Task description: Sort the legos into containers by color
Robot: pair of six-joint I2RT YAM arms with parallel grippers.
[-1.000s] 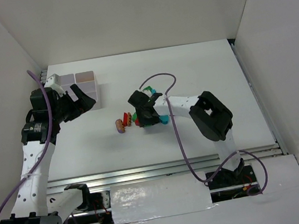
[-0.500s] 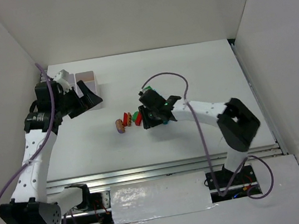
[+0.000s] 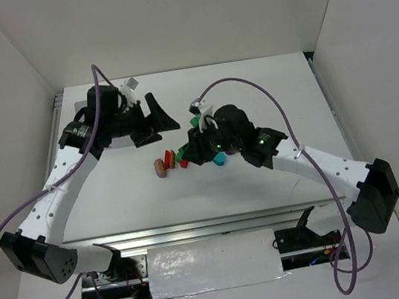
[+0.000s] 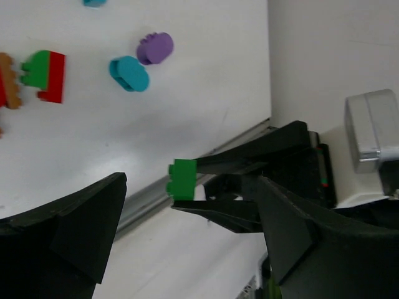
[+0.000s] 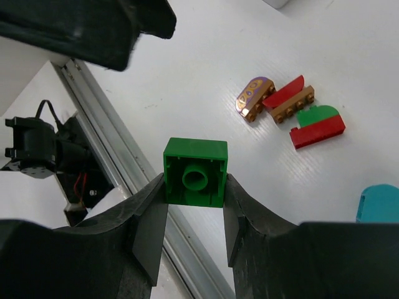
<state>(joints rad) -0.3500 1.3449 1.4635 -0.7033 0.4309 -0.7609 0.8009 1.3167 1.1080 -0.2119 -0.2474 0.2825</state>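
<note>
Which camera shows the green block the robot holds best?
The right wrist view: the green block sits big and centred in the right gripper. The left wrist view shows it small, side-on. From the top, I cannot pick it out.

Left arm (image 3: 47, 210) and right arm (image 3: 330, 167): white perforated links, black joints. A purple cable (image 3: 228, 80) loops along each. Fingers (image 5: 146, 224) matte black.

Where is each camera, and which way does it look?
Top external: high behind the robot, looking down; left gripper and right gripper show.
Left wrist: on the left arm, facing the right gripper between its open fingers.
Right wrist: on the right arm, facing the table past fingers gripping a green lego.
Both wrist views show that lego.
</note>
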